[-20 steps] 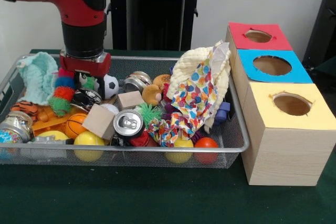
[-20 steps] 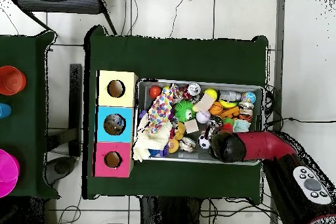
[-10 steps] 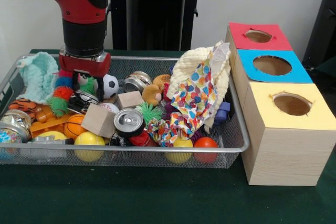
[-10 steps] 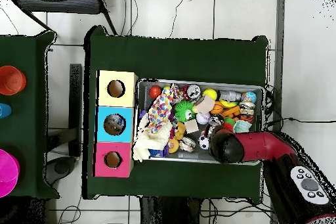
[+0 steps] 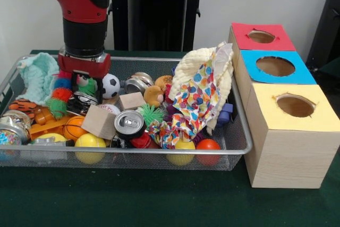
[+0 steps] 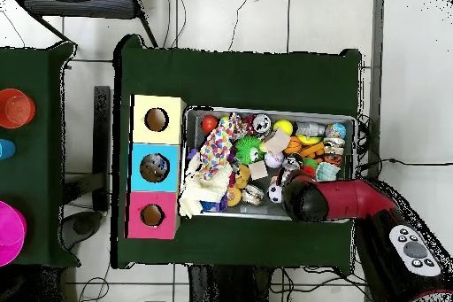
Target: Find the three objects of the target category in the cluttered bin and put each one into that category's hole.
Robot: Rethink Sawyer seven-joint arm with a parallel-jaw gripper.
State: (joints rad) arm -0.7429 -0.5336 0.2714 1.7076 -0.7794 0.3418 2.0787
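Note:
The wire mesh bin (image 5: pixel 159 151) is packed with toys, balls, cans, blocks and cloths. My gripper (image 5: pixel 86 86) hangs from the red arm into the bin's far left part. It is just left of a small soccer ball (image 5: pixel 110 86) and has a green and red toy at its tip. To the right of the bin stand three boxes, each with a hole in its top: red (image 5: pixel 261 36), blue (image 5: pixel 275 66) and yellow (image 5: pixel 295 106). In the overhead view the arm (image 6: pixel 341 199) covers the gripper at the bin's (image 6: pixel 270 111) lower right edge.
A silver can (image 5: pixel 129 124), a wood block (image 5: pixel 99 122), a basketball (image 5: pixel 74 127) and a yellow ball (image 5: pixel 89 144) lie near the bin's front. A confetti-print cloth (image 5: pixel 199 91) is heaped at the right and a teal cloth (image 5: pixel 38 78) at the far left.
The gripper has risen slightly and drifted a little in the bin's left part. The bright fuzzy toy beside it has barely moved.

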